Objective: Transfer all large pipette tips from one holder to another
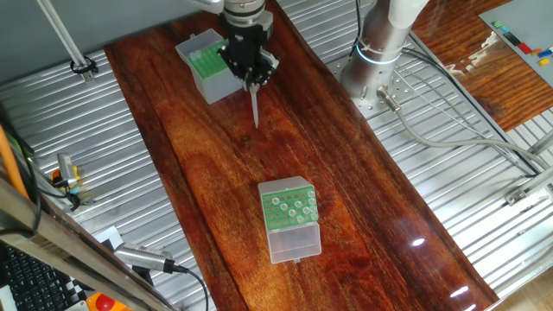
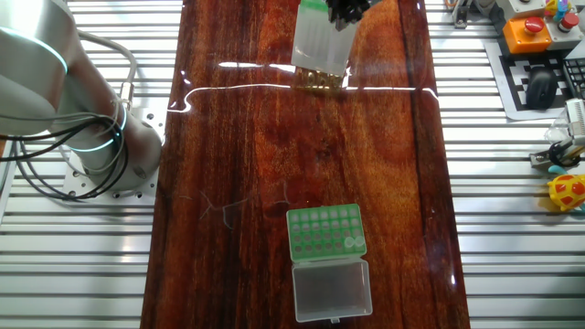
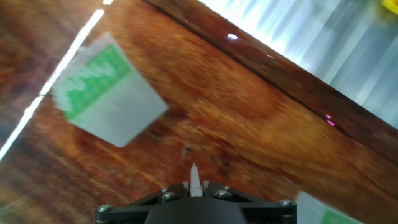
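I hold gripper (image 1: 251,71) beside tall translucent box (image 1: 207,66), far end of table (image 1: 346,190); low green rack (image 1: 290,207) near. Fingers pinch pipette tip (image 1: 255,105), hanging upright, apparently. Tip is not yet above free hole.

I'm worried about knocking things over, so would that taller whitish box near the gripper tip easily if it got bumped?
Possibly. The taller translucent box stands higher than the low green rack, so a push near its top could tip it. Its thin plastic walls suggest it is light and might slide on the glossy wooden table.
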Action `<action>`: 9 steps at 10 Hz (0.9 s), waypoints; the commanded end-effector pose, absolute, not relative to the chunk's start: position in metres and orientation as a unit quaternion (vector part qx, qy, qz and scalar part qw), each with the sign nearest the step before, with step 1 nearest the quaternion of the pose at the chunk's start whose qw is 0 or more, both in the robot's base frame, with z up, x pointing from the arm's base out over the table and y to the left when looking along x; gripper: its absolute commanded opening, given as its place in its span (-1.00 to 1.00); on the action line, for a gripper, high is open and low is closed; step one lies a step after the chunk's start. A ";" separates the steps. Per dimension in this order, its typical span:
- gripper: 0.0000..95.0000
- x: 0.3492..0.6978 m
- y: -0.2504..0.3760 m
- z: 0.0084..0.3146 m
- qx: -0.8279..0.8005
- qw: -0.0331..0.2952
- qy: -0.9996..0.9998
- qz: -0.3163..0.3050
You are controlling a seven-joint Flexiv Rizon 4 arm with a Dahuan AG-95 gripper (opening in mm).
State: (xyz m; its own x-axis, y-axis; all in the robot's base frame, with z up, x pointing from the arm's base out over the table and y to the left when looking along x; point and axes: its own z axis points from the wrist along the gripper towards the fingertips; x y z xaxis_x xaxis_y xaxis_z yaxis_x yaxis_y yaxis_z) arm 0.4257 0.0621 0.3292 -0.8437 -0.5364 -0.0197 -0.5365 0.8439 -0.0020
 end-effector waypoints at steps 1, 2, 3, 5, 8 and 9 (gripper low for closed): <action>-1.00 0.425 -0.029 0.344 -0.317 0.012 0.948 0.009; -1.00 0.424 -0.052 0.348 -0.329 0.012 0.944 0.011; -1.00 0.419 -0.069 0.351 -0.340 0.009 0.940 0.013; -1.00 0.416 -0.071 0.352 -0.335 0.008 0.942 0.022; -1.00 0.416 -0.071 0.352 -0.287 0.017 0.958 0.018; -1.00 0.416 -0.071 0.352 -0.278 0.016 0.960 0.011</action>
